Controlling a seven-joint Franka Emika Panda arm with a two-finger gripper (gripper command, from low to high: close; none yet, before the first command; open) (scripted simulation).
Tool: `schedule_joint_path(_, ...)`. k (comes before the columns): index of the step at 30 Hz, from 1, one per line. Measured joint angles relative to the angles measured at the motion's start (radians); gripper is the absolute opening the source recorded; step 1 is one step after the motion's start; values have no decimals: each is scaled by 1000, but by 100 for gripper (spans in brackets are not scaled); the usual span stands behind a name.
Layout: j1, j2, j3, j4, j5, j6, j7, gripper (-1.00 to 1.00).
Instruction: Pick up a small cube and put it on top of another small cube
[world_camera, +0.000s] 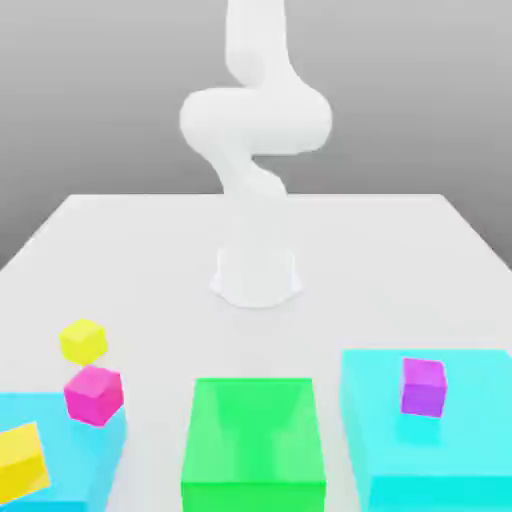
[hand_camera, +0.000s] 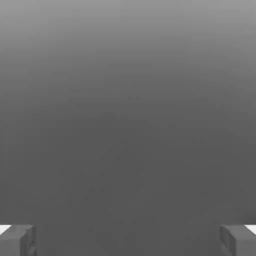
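A plain grey backdrop stands behind a white table (world_camera: 140, 250). The small lemon-yellow cube (world_camera: 83, 341) sits on the table toward the exterior view's left, just behind the magenta cube (world_camera: 94, 394), which perches at the corner of a cyan block (world_camera: 60, 470). The gripper (hand_camera: 128, 240) is spread wide and empty, its fingertips (hand_camera: 17, 239) far apart, facing only grey. Judging from the raised arm (world_camera: 255, 120), the yellow cube lies well below and off to the side.

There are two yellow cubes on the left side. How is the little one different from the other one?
The small lemon-yellow cube is paler and smaller; the golden-yellow cube is deeper in colour and bigger. The small one sits on the white table; the golden one rests on a cyan block and is cut off by the picture's edge. Both are plain cubes, each set skew to the table's edges.
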Motion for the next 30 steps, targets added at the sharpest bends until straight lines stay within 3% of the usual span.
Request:
schedule_joint_path(19,-324,701,-526,-510,-11,511,-400,0)
schedule_joint_path(24,-392,819,-424,-498,189,591,-561,0)
schedule_joint_path(30,-574,941,-185,-467,416,677,-729,0)
